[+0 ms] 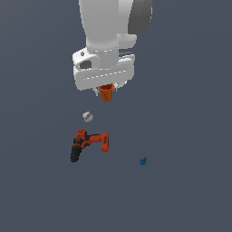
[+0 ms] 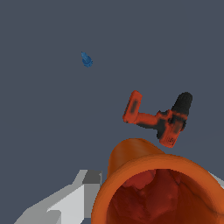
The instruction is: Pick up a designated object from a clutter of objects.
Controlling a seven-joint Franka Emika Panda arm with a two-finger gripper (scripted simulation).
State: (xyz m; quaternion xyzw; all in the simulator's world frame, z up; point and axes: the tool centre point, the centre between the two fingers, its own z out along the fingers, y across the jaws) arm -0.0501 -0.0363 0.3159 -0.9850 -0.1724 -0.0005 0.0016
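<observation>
No writing or brand mark is legible anywhere. The gripper (image 1: 107, 90) sits in the upper middle of the exterior view, pinching the orange cup (image 1: 106, 93), which hangs just beneath the white hand, above the whitish ball (image 1: 88, 117), the drill (image 1: 89, 143) and the blue piece (image 1: 143, 161).

Orange cup (image 2: 159, 188) fills near view (rim toward camera), claw finger (image 2: 83, 192) beside it; drill (image 2: 159, 120), blue piece (image 2: 86, 59) beyond.
</observation>
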